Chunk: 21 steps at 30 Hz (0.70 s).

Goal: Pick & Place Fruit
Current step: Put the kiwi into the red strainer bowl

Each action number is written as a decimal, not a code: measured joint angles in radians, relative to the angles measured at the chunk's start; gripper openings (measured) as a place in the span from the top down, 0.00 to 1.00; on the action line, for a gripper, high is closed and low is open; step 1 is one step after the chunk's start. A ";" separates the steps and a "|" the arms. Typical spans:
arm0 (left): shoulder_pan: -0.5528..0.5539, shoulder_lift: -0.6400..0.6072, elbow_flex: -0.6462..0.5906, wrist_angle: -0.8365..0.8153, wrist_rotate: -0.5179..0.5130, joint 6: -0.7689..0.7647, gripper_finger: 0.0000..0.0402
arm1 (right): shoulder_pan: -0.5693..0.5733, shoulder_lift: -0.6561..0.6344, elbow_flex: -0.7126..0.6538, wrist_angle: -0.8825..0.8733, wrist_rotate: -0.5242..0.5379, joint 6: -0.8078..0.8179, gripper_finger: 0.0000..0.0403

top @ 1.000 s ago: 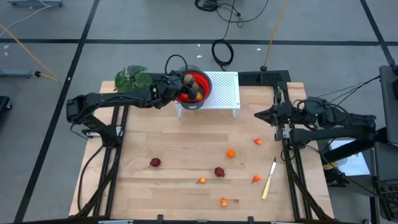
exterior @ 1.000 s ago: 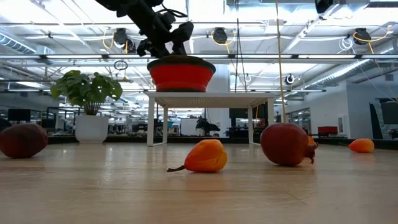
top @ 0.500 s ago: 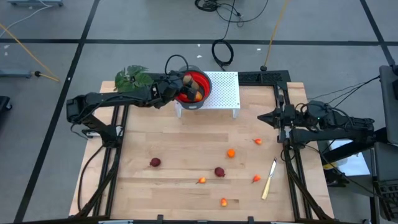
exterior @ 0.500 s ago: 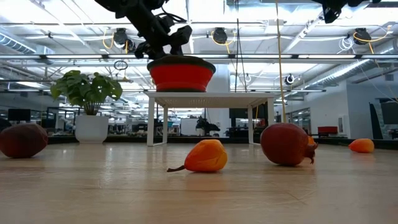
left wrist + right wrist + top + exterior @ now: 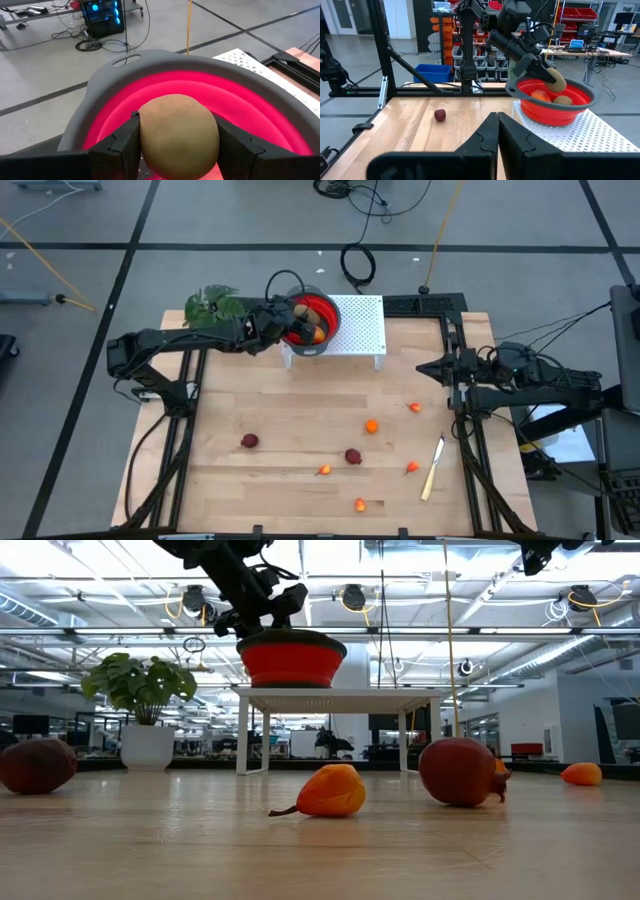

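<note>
My left gripper hangs over the red bowl, shut on an olive-brown oval fruit. The bowl stands on a white perforated stand at the table's far edge. An orange fruit and an olive-brown one lie inside it. Two dark red rounds, an orange round and several small orange-red bits lie on the table. My right gripper waits shut near the right edge. My left gripper pinches the olive-brown fruit between its two fingers, one on each side of the oval. It comes from the table's left, slanting down. The fruit is lifted clear, above the bowl's inside near its left rim.
A leafy plant stands at the far left corner, behind my left arm. A pale-handled knife lies near the right edge. The middle and left of the table have free room between the scattered fruits.
My right gripper has drawn back a little toward the table's right edge. My left gripper has kept its hold on the fruit over the bowl.
</note>
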 joint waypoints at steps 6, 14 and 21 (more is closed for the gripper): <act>0.000 0.000 0.000 0.000 0.007 0.003 0.51 | 0.000 0.000 0.000 0.000 0.000 0.000 1.00; 0.000 0.000 0.000 -0.033 0.031 0.004 0.48 | 0.000 0.000 0.000 0.000 0.000 0.000 1.00; 0.000 0.000 0.000 -0.054 0.031 -0.005 0.38 | 0.000 0.000 0.000 0.000 0.000 0.002 1.00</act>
